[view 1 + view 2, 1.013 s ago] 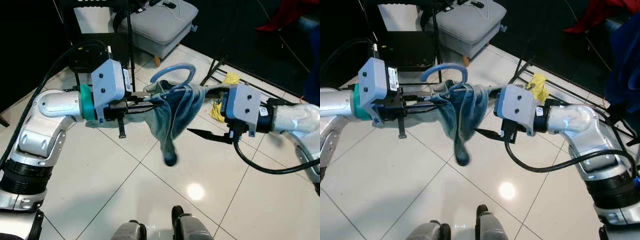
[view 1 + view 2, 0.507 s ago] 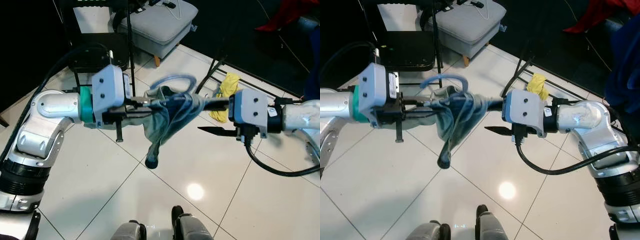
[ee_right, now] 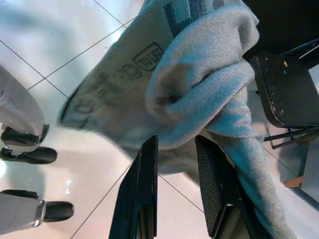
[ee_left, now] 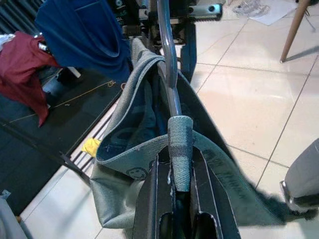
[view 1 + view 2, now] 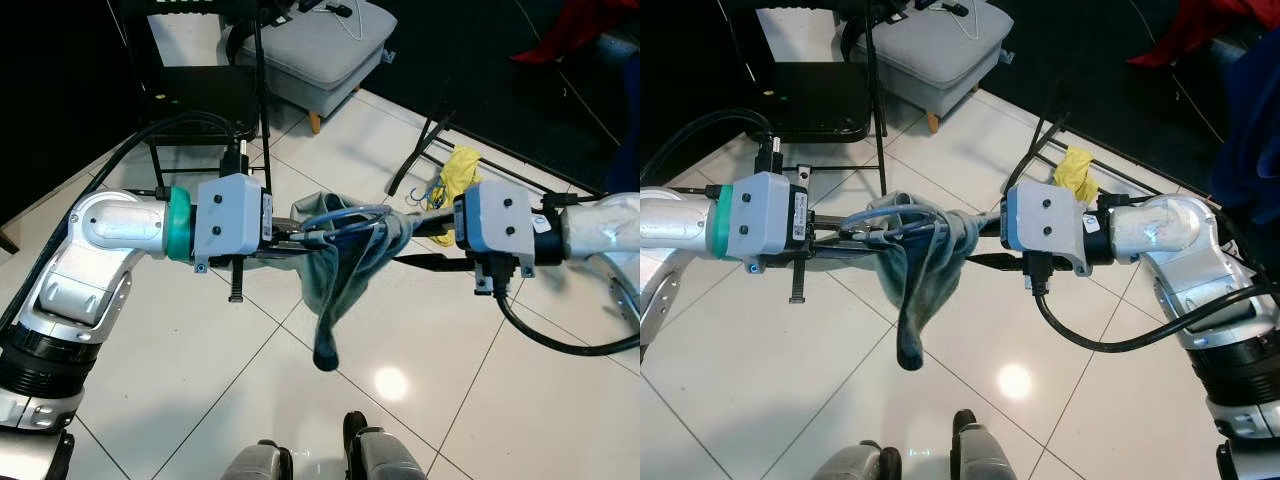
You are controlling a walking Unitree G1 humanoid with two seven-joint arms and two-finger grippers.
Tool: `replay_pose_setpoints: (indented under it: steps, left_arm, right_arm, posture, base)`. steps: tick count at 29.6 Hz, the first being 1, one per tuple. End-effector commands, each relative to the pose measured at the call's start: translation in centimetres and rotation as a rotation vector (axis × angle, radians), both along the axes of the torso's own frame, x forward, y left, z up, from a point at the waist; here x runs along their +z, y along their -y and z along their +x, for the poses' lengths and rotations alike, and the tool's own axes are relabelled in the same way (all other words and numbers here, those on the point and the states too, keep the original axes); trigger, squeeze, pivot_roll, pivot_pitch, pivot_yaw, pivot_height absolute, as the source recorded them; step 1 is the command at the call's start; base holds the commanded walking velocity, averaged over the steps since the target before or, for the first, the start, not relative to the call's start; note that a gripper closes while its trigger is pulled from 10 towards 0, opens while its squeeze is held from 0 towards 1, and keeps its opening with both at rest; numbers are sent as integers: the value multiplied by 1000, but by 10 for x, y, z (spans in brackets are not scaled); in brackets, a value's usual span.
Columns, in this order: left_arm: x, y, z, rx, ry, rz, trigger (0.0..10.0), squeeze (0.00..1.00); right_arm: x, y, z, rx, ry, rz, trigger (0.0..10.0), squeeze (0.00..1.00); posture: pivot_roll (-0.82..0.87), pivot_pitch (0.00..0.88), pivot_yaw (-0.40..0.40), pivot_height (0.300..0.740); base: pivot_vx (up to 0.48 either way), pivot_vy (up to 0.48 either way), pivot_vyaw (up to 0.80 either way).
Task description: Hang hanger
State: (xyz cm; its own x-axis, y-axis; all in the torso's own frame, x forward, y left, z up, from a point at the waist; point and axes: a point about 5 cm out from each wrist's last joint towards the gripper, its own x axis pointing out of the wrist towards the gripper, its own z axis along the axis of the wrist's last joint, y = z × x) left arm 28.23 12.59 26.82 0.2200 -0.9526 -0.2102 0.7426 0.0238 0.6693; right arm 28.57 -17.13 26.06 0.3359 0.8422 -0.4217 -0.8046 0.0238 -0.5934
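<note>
Near the centre of the head views, a blue hanger [image 5: 340, 218] carrying a grey-green garment [image 5: 335, 275] was held in the air between the two arms, above the white tiled floor [image 5: 200, 400]. The hanger lay almost flat, its loop tipped over toward the camera, and the garment was bunched on it, with one long end hanging down to a dark rounded tip in the lower middle of the frame.

The left gripper [image 5: 285, 235] came in from the left of the frame. In the left wrist view its fingers [image 4: 152, 199] were nearly together, clamped on one end of the hanger where a band of cloth wraps it, the hanger's bar running straight away from them with the garment folded over it.

The right gripper [image 5: 985, 245] reached in from the right of the frame and met the other side of the bundle. In the right wrist view its two black fingers [image 3: 142, 189] stood a little apart with nothing gripped between them; the garment passed beyond and outside them.

Behind, in the upper middle of the frame, stood a grey cushioned stool [image 5: 320, 45] and a black chair [image 5: 195, 100]. A yellow cloth [image 5: 455, 170] lay by the black rack base [image 5: 500, 160] at the upper right, and dark blue and red clothes [image 4: 75, 30] hung nearby in the left wrist view.
</note>
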Motion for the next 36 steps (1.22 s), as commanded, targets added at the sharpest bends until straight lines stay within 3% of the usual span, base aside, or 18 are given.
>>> replay_pose_setpoints:
  steps: [1, 7, 10, 11, 16, 21, 22, 23, 24, 27, 31, 36]
  left_arm:
    - [-12, 5, -6, -59, -17, 75, 10000, 0]
    - [-9, -1, 3, -11, -6, 57, 10000, 0]
    - [2, -9, 14, 59, 6, 11, 10000, 0]
    - [7, -13, 20, 93, 14, -10, 10000, 0]
    - [17, -20, 31, 157, 28, -45, 10000, 0]
    - [14, -20, 32, 149, 21, -22, 10000, 0]
    - [11, -20, 31, 142, 13, -12, 10000, 0]
    - [6, -18, 29, 122, -3, 3, 10000, 0]
    - [6, -18, 29, 122, -3, 3, 10000, 0]
    - [-2, -14, 23, 80, -36, 20, 10000, 0]
    - [-5, -13, 19, 58, -49, 27, 10000, 0]
    - [-4, -12, 18, 43, -51, 25, 10000, 0]
  right_arm:
    - [9, -1, -4, 23, 24, -3, 10000, 0]
    - [15, 4, -10, 29, 11, -27, 10000, 0]
    - [10, 9, -16, 8, -17, -17, 10000, 0]
    - [3, 11, -17, -17, -39, 9, 10000, 1000]
    - [-18, 3, -37, 28, -157, 27, 10000, 1000]
    - [-8, 2, -38, 34, -116, 28, 10000, 1000]
    - [-1, 3, -36, 27, -83, 37, 10000, 710]
    - [14, 5, -31, 5, -17, 67, 10000, 4]
    - [14, 5, -31, 5, -17, 67, 10000, 4]
    - [42, 8, -18, -58, 133, 156, 10000, 0]
    - [49, 12, -12, -100, 200, 167, 10000, 0]
    - [39, 15, -10, -121, 141, 152, 10000, 0]
  posture:
    - [-28, 118, 48, 740]
    - [-30, 118, 47, 740]
    - [-35, 122, 48, 740]
    - [-33, 124, 52, 740]
    - [-31, 125, 64, 740]
    - [-33, 123, 68, 740]
    - [-33, 123, 68, 740]
    - [-33, 122, 68, 740]
    - [-33, 122, 68, 740]
    - [-29, 123, 66, 740]
    - [-27, 121, 66, 740]
    - [-23, 118, 64, 740]
  base:
    - [0, 0, 0]
    - [0, 0, 0]
    - [0, 0, 0]
    - [0, 0, 0]
    - [0, 0, 0]
    - [0, 0, 0]
    - [0, 0, 0]
    - [0, 0, 0]
    - [0, 0, 0]
    - [0, 0, 0]
    - [0, 0, 0]
    - [0, 0, 0]
